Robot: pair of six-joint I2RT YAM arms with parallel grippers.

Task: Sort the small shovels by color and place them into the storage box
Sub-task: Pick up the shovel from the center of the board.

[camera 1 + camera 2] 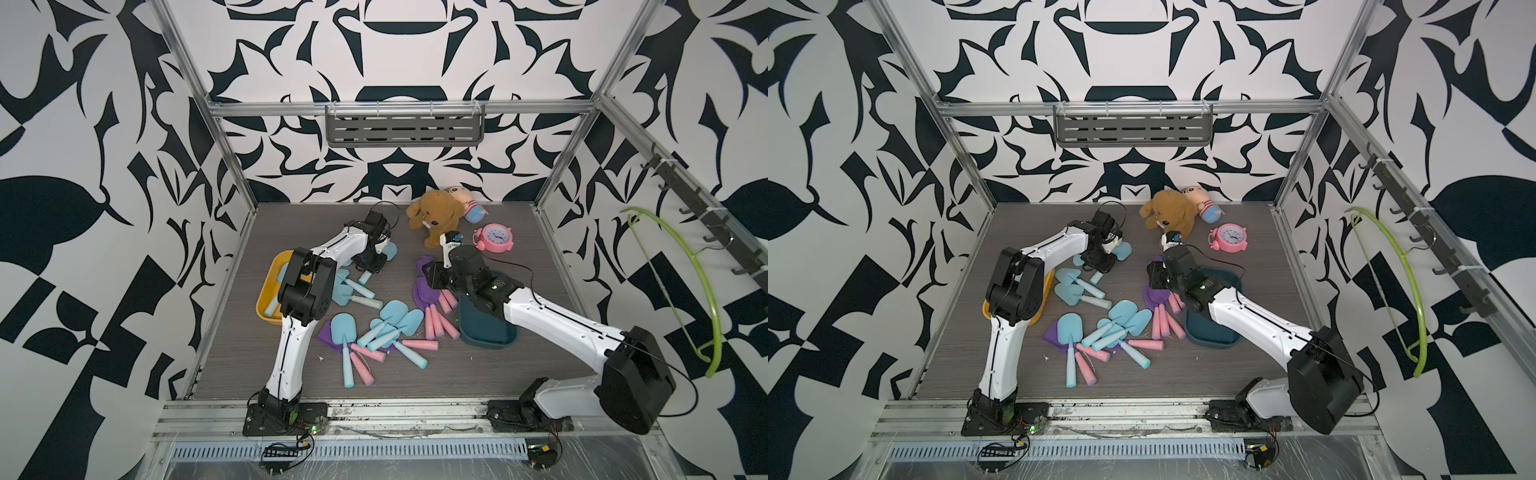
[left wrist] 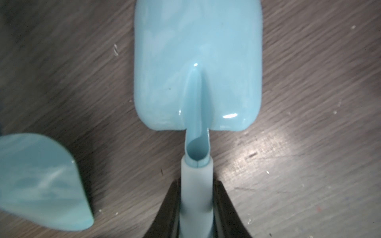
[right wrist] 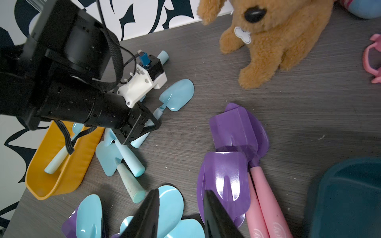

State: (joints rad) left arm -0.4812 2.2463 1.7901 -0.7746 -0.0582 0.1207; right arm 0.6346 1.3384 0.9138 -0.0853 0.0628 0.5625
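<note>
Left wrist view: left gripper (image 2: 196, 186) clamped on pale handle of blue shovel (image 2: 198, 61), shovel lying flat just beyond yellow tray (image 1: 264, 305). Step: pick-up of blue one. Next: lift clear, carry toward centre, hand over to right gripper. Right gripper (image 3: 182, 193) spread, empty, well apart from yellow tray.

Nothing legible; pink handles (image 3: 270, 206) bear marks (embossed) unreadable

The left arm (image 1: 291, 345) folds at the elbow and reaches forward, wrist pitched down, its left hand (image 2: 196, 183) closed on the handle of a light blue shovel (image 2: 198, 61). The right arm (image 1: 561, 320) stretches toward the centre, its right hand (image 3: 181, 191) hovering with fingers parted.
</note>
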